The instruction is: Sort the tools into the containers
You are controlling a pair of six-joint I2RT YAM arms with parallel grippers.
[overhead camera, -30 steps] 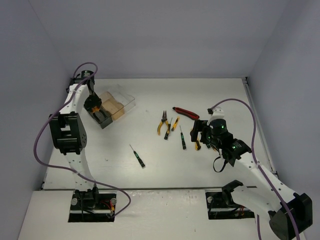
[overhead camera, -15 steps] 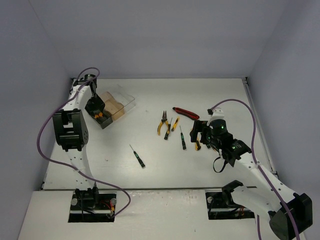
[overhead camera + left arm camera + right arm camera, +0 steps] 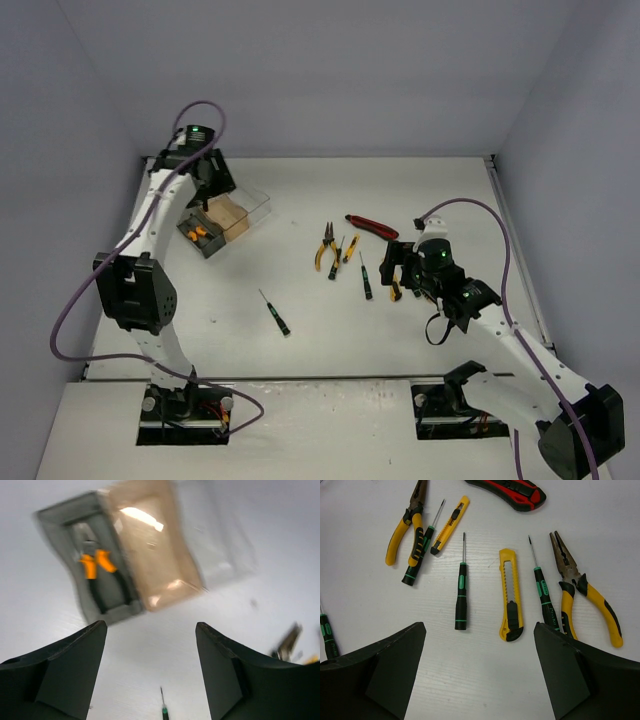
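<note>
White worktop [image 3: 330, 330] holds most of the job undone: only orange-handled pliers [image 3: 97, 567] lie in the grey bin [image 3: 65, 540], beneath the left pincer [image 3: 150, 626], spread and empty. Amber bin [image 3: 155, 545] and clear bin [image 3: 215, 535] look bare. Screwdrivers [image 3: 461, 595], yellow pliers [image 3: 585, 595], yellow knife [image 3: 511, 600] and red-black knife [image 3: 512, 490] lie loose near the right pincer [image 3: 479, 625], likewise released.

Orange grips are shown on the small black pliers [image 3: 94, 566], smoky grey on one translucent plastic bin [image 3: 59, 521], amber-brown on the neighbouring bin [image 3: 150, 545].

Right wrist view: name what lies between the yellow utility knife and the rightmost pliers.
A slim black-green screwdriver, shown in the right wrist view.
</note>
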